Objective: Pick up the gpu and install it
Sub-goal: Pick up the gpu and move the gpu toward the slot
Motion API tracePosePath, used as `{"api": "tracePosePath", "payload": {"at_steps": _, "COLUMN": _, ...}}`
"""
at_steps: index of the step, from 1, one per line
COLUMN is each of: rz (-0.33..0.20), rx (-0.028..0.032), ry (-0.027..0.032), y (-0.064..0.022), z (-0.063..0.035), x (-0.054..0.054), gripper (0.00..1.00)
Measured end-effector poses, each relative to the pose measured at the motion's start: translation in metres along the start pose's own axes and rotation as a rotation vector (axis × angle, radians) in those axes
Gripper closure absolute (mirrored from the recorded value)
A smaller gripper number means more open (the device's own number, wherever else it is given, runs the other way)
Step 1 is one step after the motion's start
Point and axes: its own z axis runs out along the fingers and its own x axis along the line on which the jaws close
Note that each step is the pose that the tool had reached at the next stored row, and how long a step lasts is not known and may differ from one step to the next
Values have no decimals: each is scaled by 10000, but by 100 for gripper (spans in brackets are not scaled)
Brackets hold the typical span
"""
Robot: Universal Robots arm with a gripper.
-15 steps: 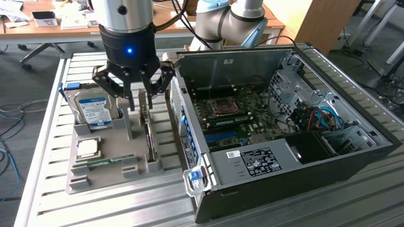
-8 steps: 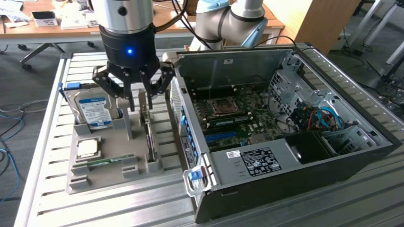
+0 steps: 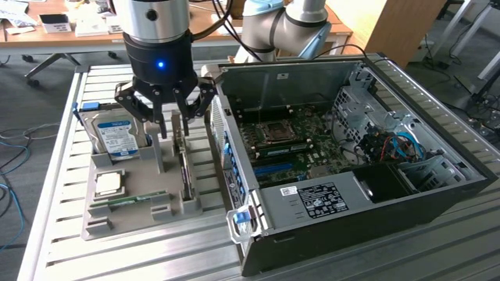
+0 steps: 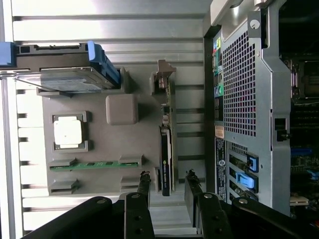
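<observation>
A robot arm's black gripper (image 3: 173, 120) is seen over a grey parts tray (image 3: 149, 175) on a slatted metal table (image 3: 117, 257). An open desktop computer case (image 3: 375, 222) lies just beside the tray, on the exterior view's right.

The gpu (image 3: 185, 172) is stood on its long edge in a slot of the tray, on the side nearest the case. It is shown as a thin green card with a black cooler block and a silver bracket at one end.

The claw is part open and nothing is held in it. In the wrist view, the gripper (image 4: 167, 183) is placed over the cooler end of the gpu (image 4: 166, 149). One of its fingers (image 4: 143, 186) is seen on each side of the card, with a gap left between each finger and the card.

Other parts are held in the tray (image 4: 99, 144):
- A hard drive (image 3: 117, 137) with a blue and white label is propped at the far end.
- A square processor chip (image 3: 109, 183) is laid flat.
- A narrow green memory stick (image 3: 137, 199) is set below the chip.

Inside the case, the motherboard (image 3: 289, 146) is exposed. The case's perforated rear panel (image 4: 244, 99) is faced toward the tray.
</observation>
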Motion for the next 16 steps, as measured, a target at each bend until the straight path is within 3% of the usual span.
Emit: {"api": "tracePosePath", "payload": {"at_steps": 16, "rz": -1, "rx": 2, "ry": 2, "y": -3, "z": 60, "x": 1, "gripper": 58}}
